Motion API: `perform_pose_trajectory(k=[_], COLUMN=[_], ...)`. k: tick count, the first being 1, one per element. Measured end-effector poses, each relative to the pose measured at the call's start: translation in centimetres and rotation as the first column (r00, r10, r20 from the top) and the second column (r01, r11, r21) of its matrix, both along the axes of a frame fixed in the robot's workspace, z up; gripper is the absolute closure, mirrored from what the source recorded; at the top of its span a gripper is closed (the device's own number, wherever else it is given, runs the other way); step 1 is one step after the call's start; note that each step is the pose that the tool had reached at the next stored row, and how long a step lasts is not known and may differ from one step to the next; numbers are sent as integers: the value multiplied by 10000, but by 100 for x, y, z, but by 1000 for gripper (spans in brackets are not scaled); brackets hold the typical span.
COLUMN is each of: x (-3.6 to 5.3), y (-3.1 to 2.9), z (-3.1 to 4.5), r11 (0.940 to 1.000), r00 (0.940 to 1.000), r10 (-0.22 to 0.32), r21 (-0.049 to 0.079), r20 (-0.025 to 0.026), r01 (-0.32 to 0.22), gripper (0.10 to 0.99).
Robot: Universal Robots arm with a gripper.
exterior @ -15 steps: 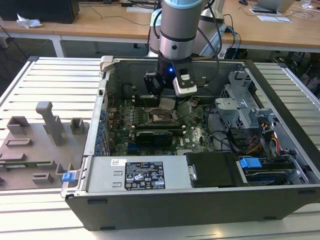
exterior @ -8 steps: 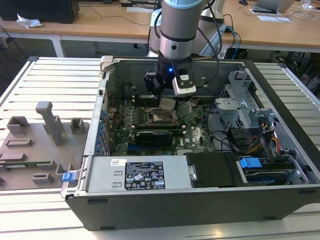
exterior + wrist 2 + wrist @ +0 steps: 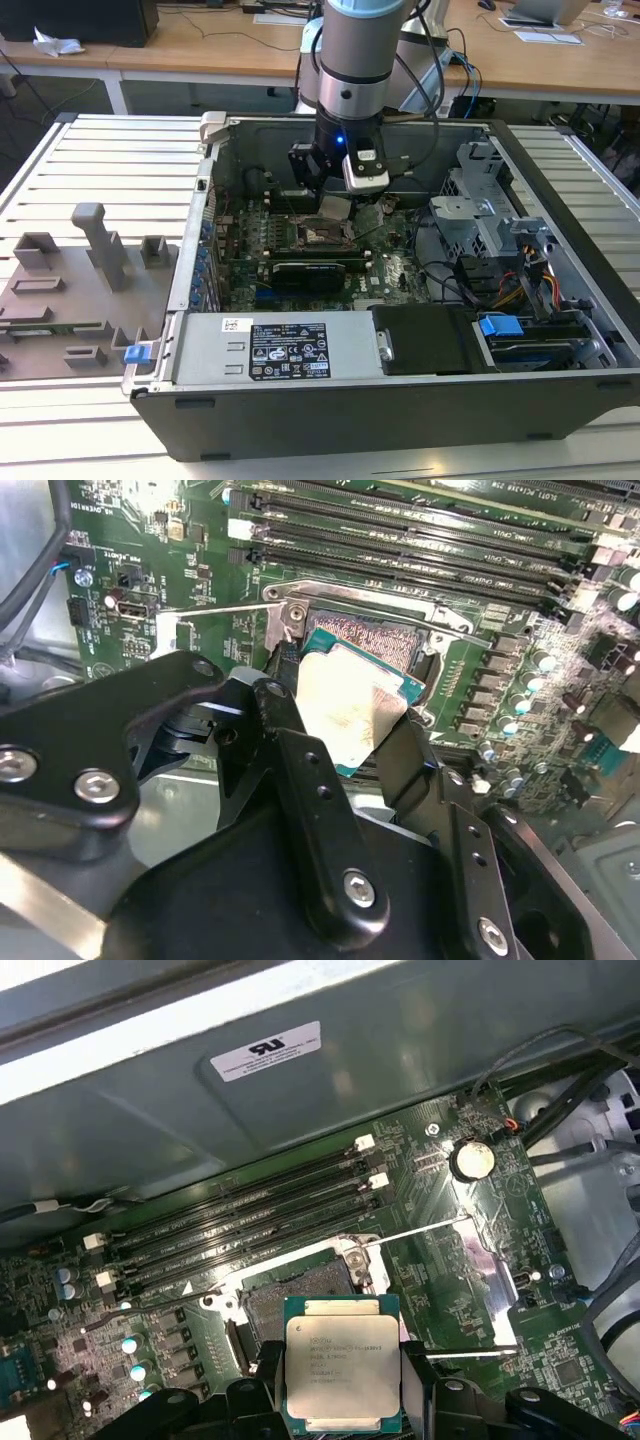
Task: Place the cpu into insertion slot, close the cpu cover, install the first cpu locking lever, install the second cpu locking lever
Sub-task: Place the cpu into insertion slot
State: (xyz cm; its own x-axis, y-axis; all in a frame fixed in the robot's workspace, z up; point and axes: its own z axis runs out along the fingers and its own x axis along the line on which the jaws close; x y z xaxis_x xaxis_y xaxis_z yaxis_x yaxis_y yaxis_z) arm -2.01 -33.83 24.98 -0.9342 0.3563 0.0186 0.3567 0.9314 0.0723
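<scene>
My gripper (image 3: 335, 207) is shut on the cpu (image 3: 336, 209), a flat square chip with a dull silvery top. It hangs just above the green motherboard (image 3: 385, 270) inside the open computer case. In both wrist views the cpu (image 3: 348, 708) (image 3: 340, 1363) sits between two black fingers (image 3: 300, 770) (image 3: 417, 1385), tilted over the near edge of the insertion slot (image 3: 372, 640) (image 3: 298, 1300). The slot's dark centre is bare. Thin wire locking levers (image 3: 425, 1228) (image 3: 150, 1305) stick out from its corners. The cpu cover is hidden.
Long black memory slots (image 3: 250, 1215) run beside the socket. The case walls (image 3: 200, 230), a black card (image 3: 305, 272), a drive cage (image 3: 480, 200) and cables (image 3: 500, 290) crowd the board. A grey fixture plate (image 3: 70, 290) lies at the exterior view's left.
</scene>
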Motion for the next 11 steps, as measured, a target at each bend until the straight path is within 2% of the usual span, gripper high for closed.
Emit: perform_pose_trajectory(k=[11], x=[0], y=[0], z=[0], r11=[9949], r00=[9949], r10=[-1009], r21=[-2], r20=[0], r01=[1009], gripper=[541])
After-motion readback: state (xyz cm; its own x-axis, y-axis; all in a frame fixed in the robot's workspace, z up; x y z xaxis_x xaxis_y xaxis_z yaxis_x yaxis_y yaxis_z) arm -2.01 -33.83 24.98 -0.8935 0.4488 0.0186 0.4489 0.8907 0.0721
